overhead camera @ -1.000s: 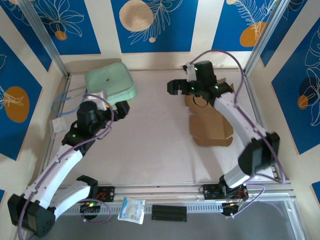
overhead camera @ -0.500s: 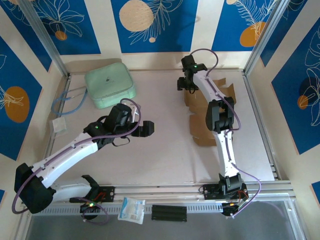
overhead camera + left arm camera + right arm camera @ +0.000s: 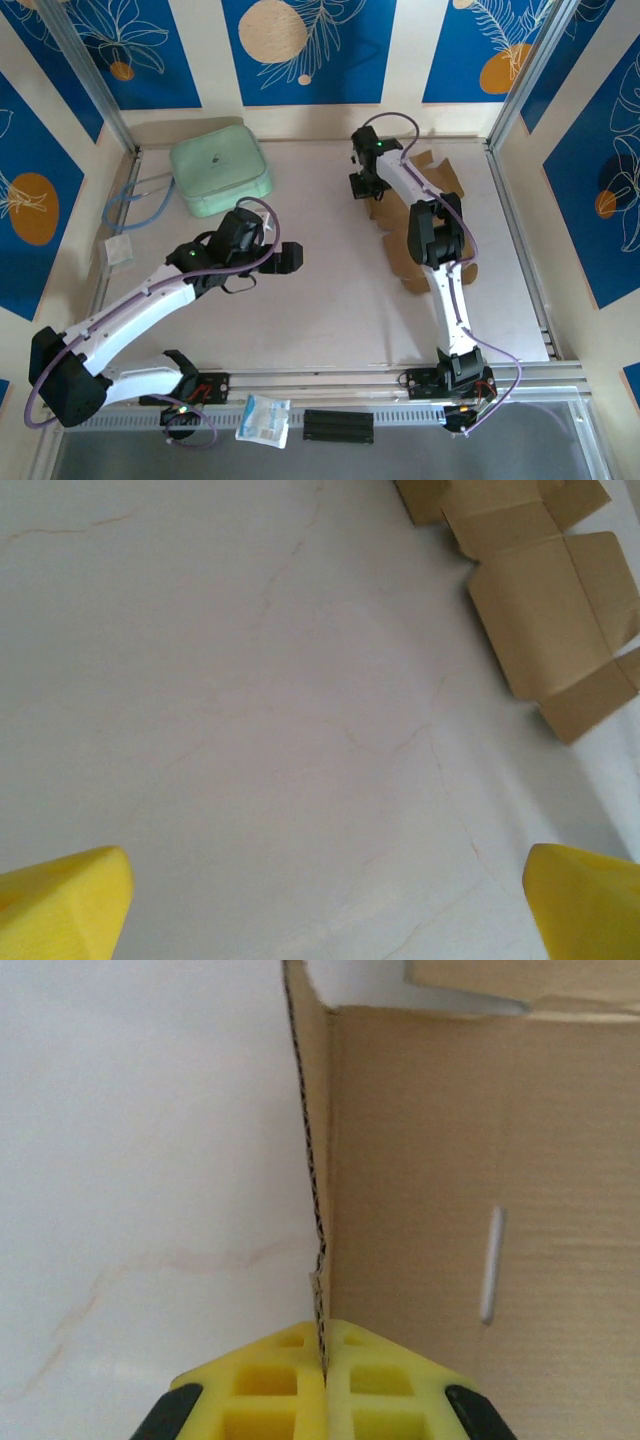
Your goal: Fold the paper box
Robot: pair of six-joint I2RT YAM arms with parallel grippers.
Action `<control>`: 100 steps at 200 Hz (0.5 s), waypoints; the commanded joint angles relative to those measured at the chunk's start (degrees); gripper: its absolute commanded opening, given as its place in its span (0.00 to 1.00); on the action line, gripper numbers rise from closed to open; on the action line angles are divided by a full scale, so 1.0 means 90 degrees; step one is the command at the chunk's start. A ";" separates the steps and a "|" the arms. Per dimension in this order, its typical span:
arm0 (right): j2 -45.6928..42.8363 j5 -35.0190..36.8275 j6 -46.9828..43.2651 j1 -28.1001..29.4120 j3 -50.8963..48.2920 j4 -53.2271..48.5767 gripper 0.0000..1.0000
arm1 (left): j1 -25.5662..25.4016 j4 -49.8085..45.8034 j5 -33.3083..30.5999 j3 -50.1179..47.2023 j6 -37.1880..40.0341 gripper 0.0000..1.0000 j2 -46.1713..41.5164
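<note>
At frame bottom, the right tool [image 3: 323,1380] is pinching shut on the thin flap edge of the box [image 3: 460,1160]; a sideways pull could be tearing it. Meanwhile the left tool [image 3: 327,900] is hanging wide open, empty.

Paper box [image 3: 450,180]: on your tabletop [image 3: 330,290], far right.
Pouch [image 3: 220,165]: far left, well apart from it.
Right hand [image 3: 325,1360]: clamped on the paper box's upright left edge.
Left hand [image 3: 290,257]: left of the paper box, over tabletop.
</note>
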 commanded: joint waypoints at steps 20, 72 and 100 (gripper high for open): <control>-0.2033 -0.0390 -0.0273 0.1271 -0.2303 0.1396 0.00 | 0.0642 -0.0227 -0.0159 -0.0051 -0.0546 0.99 -0.0082; -0.2730 -0.1087 0.0845 0.2379 -0.3888 0.2265 0.00 | 0.1409 0.0336 0.0501 -0.0634 -0.1433 0.98 -0.0126; -0.2989 -0.2469 0.1192 0.2518 -0.3912 0.2376 0.24 | 0.1433 0.0469 0.0473 -0.0744 -0.1672 0.95 0.0008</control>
